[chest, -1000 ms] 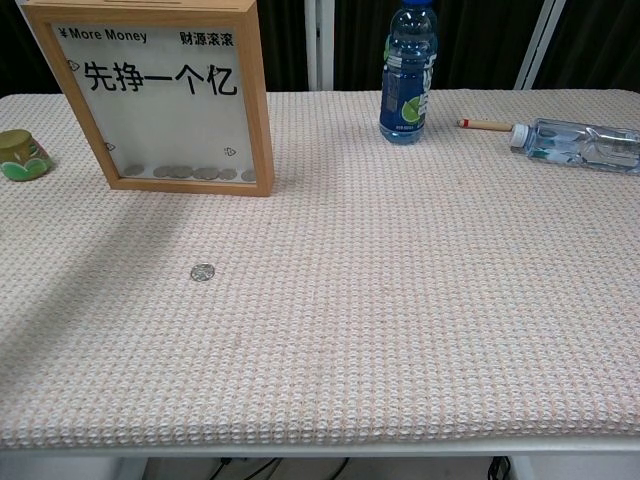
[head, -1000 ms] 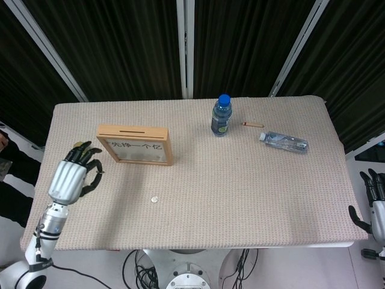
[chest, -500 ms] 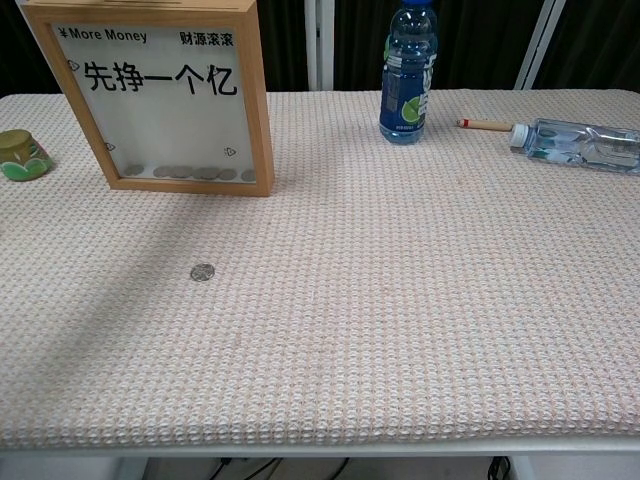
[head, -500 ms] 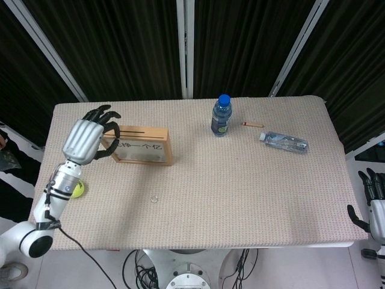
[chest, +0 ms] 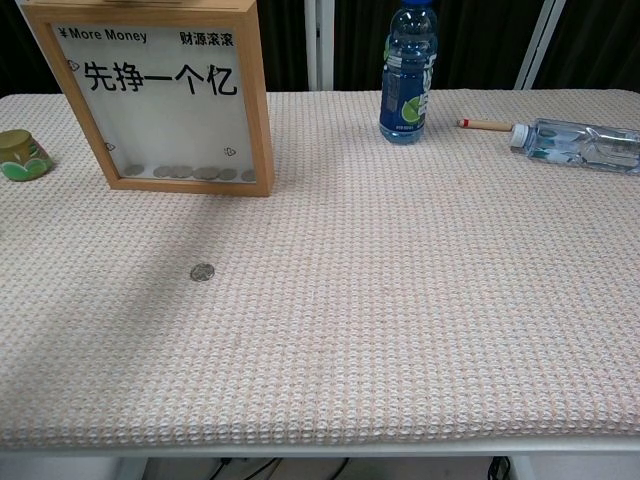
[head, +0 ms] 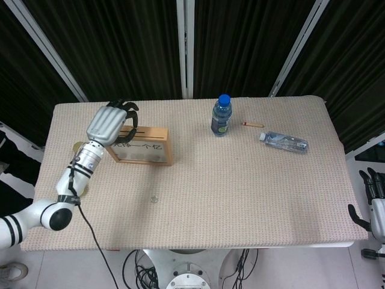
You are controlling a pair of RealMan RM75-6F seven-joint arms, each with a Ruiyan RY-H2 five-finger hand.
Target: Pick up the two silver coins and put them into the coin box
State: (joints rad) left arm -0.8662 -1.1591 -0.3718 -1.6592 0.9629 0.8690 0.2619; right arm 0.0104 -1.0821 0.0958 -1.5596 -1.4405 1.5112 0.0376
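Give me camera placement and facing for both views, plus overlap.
Head view: high above the near edge, looking down on the whole table; shows the left hand over the coin box and the right hand off the table's right edge.
Chest view: low at the near edge, looking across the table; no arm or hand shows.
Shared: coin box, silver coin, upright blue-capped bottle, lying bottle.

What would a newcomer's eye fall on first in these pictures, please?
Probably the left hand, raised over the top left corner of the wooden coin box at the table's rear left. Next, the lone silver coin lying on the cloth in front of the box, and the upright blue bottle further back.
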